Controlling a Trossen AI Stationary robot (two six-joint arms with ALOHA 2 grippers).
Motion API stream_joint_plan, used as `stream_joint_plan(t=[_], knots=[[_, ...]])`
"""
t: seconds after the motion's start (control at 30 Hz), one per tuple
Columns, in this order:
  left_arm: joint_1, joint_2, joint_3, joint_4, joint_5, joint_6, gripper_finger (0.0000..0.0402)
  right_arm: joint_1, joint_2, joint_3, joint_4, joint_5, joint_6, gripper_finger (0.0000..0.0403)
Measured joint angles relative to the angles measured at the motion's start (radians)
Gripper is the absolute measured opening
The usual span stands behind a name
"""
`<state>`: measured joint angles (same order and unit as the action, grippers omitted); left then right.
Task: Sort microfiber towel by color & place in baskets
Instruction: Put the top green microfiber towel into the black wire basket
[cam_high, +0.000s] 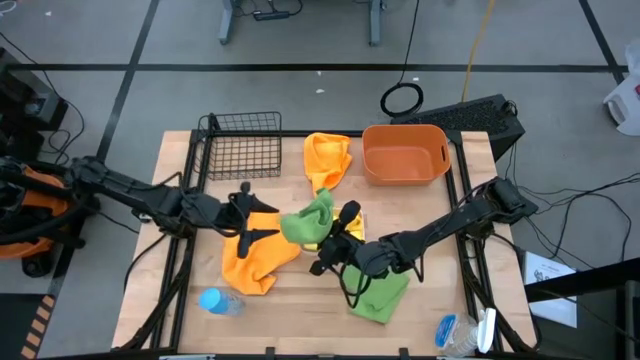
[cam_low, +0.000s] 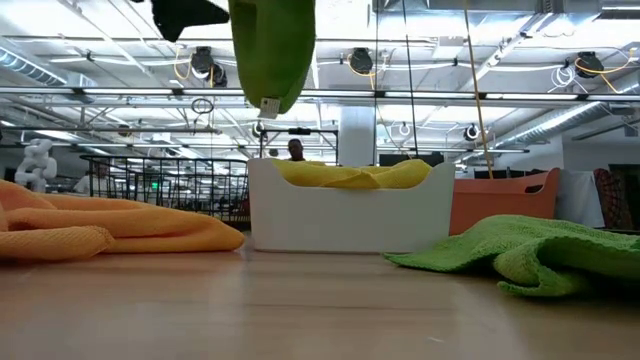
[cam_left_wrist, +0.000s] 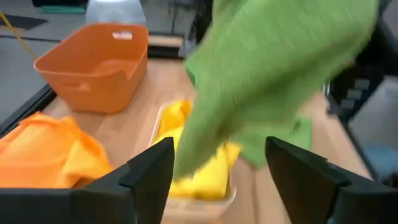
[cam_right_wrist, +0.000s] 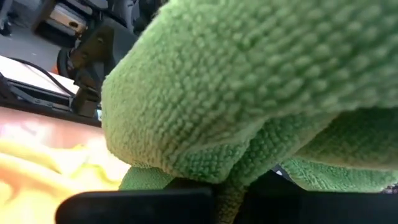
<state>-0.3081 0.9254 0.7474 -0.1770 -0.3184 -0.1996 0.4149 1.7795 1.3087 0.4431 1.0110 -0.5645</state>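
The right gripper (cam_high: 335, 228) grasps the green towel (cam_high: 310, 218), hanging directly above the white tray (cam_low: 345, 215); the left gripper (cam_high: 240, 210), released, waits just beside it

A blue plastic bottle (cam_high: 214, 301) lies on the wooden table (cam_high: 430, 300).

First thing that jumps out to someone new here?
The green towel hanging in the air at mid-table, gripped by the right gripper just above the white tray of yellow cloths. Next, the empty orange tub at the far edge and the orange towel spread beneath the left gripper.
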Motion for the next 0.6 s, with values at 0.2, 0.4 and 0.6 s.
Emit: stream_joint_plan(t=[0.2, 0.4, 0.6], knots=[[-0.008, 0.079, -0.037, 0.203, -0.006, -0.003, 0.0286, 0.0, 0.0, 0.0, 0.018, -0.021, -0.006, 0.0008], [-0.02, 0.171, -0.037, 0.384, 0.142, 0.116, 0.0288, 0.0, -0.001, 0.0, 0.055, -0.019, -0.054, 0.0008], [-0.09, 0.178, -0.037, 0.381, 0.001, 0.262, 0.0279, 0.003, -0.001, 0.0, 0.047, 0.031, -0.05, 0.0008]])
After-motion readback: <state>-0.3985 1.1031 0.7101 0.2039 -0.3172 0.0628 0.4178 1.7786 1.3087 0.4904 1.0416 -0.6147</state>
